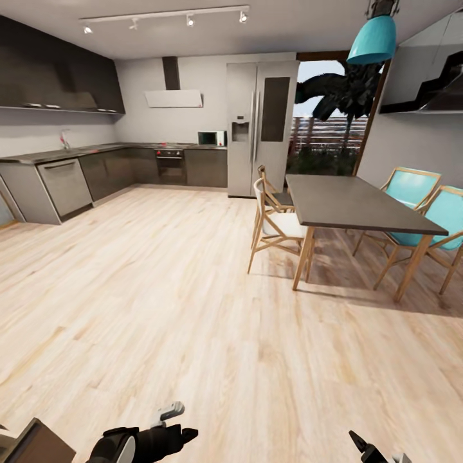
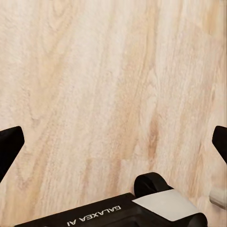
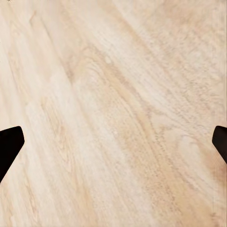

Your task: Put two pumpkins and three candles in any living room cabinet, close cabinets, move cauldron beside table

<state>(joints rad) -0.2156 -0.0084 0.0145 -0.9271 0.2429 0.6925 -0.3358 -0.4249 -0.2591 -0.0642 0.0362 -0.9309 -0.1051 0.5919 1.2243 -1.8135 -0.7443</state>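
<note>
You're looking out over an open kitchen and dining area right now, with pale wood floor (image 1: 161, 302) taking up most of the head view. A dark dining table (image 1: 354, 204) is sitting off to the right with two teal chairs (image 1: 427, 212) on its far side and one white-seated and one dark-seated wooden chair (image 1: 276, 225) on the near side. A tall grey fridge (image 1: 257, 128) is standing against the back wall, with the oven (image 1: 170, 166) and dark kitchen counter (image 1: 77, 154) running along to its left, and a teal pendant lamp (image 1: 373, 40) is hanging over the table.

None of the pumpkins, candles, cabinet or cauldron are turning up in any view, so you're not at the task's stuff here.

Your left gripper (image 2: 113, 142) is hanging over bare floor with the fingers (image 2: 9, 146) spread wide and nothing between them. Same deal for the right gripper (image 3: 113, 144), fingers (image 3: 9, 144) wide apart, carrying nothing. Both arms are peeking in low at the bottom edge of the head view.
</note>
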